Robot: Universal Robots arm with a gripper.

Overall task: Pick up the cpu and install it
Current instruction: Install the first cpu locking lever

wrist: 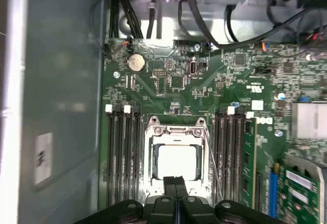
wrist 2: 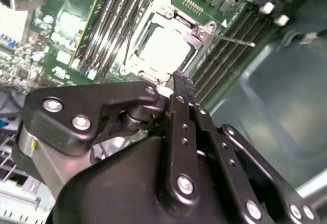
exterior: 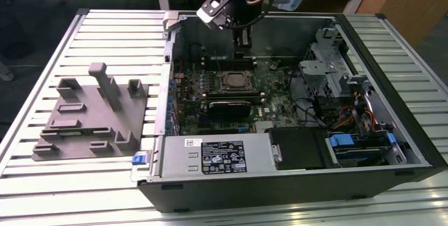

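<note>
hand [wrist: 176,180] clenched on nothing — hanging above the socket [wrist: 176,131].
cpu [wrist: 176,161] seated in the socket, silver top up, below the fingertips [wrist: 171,184] — memory slots [wrist: 122,152] flank the socket both sides; grey fixture [exterior: 84,121] sits on the tabletop [exterior: 105,32], well away from the socket, outside the case [exterior: 280,189].
</note>
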